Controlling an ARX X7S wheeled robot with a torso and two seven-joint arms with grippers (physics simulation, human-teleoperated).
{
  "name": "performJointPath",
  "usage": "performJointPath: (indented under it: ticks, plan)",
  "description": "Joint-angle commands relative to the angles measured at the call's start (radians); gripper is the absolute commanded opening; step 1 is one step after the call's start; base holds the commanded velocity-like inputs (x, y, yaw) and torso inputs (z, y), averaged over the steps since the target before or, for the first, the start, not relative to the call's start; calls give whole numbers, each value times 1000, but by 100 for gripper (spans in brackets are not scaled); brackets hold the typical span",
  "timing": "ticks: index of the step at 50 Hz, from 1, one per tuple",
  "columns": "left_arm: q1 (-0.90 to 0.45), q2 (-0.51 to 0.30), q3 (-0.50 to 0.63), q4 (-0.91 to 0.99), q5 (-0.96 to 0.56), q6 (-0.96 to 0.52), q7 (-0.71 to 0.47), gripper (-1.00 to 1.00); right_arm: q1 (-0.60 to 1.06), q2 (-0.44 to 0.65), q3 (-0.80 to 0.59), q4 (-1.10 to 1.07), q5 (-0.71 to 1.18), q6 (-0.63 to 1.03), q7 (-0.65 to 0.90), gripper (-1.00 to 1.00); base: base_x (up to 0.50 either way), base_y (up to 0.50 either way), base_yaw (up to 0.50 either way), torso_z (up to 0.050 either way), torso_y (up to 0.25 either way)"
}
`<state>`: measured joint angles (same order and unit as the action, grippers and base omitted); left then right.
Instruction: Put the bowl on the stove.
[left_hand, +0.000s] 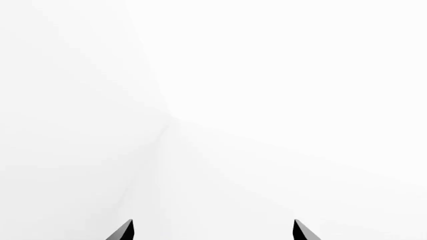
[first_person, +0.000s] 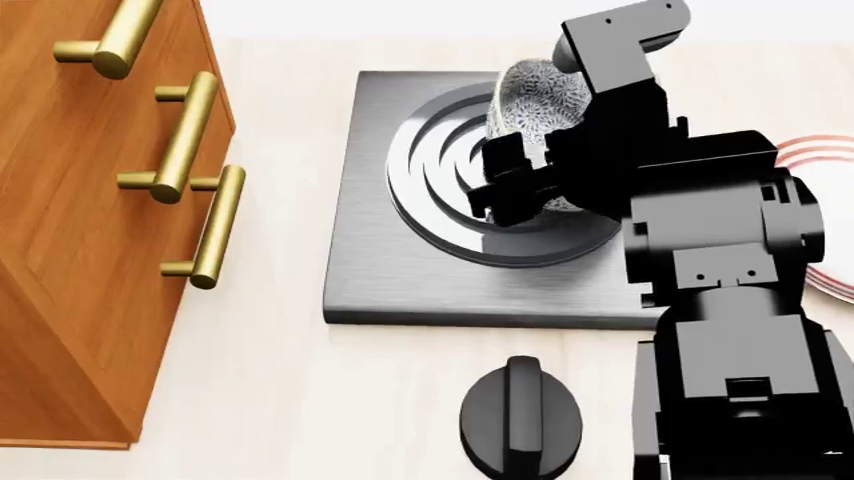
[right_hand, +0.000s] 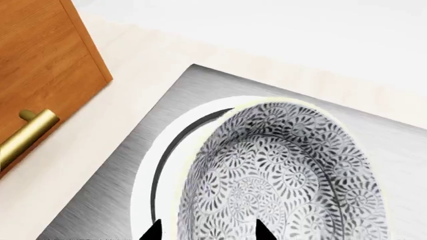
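The bowl (first_person: 538, 92), white with a dense grey-black leafy pattern, hangs tilted over the round burner of the stove (first_person: 380, 262), a flat dark grey slab. My right gripper (first_person: 514, 188) is shut on the bowl's near rim. In the right wrist view the bowl (right_hand: 287, 175) fills the lower middle, its rim sits between the two fingertips of the right gripper (right_hand: 208, 231), and the stove (right_hand: 127, 180) lies beneath it. Whether the bowl touches the burner I cannot tell. My left gripper (left_hand: 213, 230) is open and faces only blank white.
A wooden drawer cabinet (first_person: 80, 220) with brass handles stands left of the stove. A round black knob (first_person: 521, 420) lies on the counter in front of the stove. A white plate with red rim rings (first_person: 830, 155) shows behind my right arm.
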<state>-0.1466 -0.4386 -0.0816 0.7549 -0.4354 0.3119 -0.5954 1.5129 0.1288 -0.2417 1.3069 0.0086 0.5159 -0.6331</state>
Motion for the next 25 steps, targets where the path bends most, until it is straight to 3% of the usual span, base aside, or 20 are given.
performJointPath:
  ticks: [1,14,15,16,25]
  plan:
    - [0,-2,2,1,-1,0,-2,100,-1,1,-5,2,-9,-3,2,100,0,0,0,0,0]
    - [1,-5,6,2,0,-1,-4,100,-1,1,-5,2,-9,-3,2,100,0,0,0,0,0]
    - [1,-5,7,1,-1,0,-4,100,18,-36,105,2,7,-89,-148,100,0,0,0,0,0]
    - [2,-5,7,1,1,0,-3,100,19,-38,112,2,9,-92,-298,100,0,0,0,0,0]
    - [2,-6,11,2,-1,2,-4,100,25,-41,171,2,7,-114,-427,100,0,0,0,0,0]
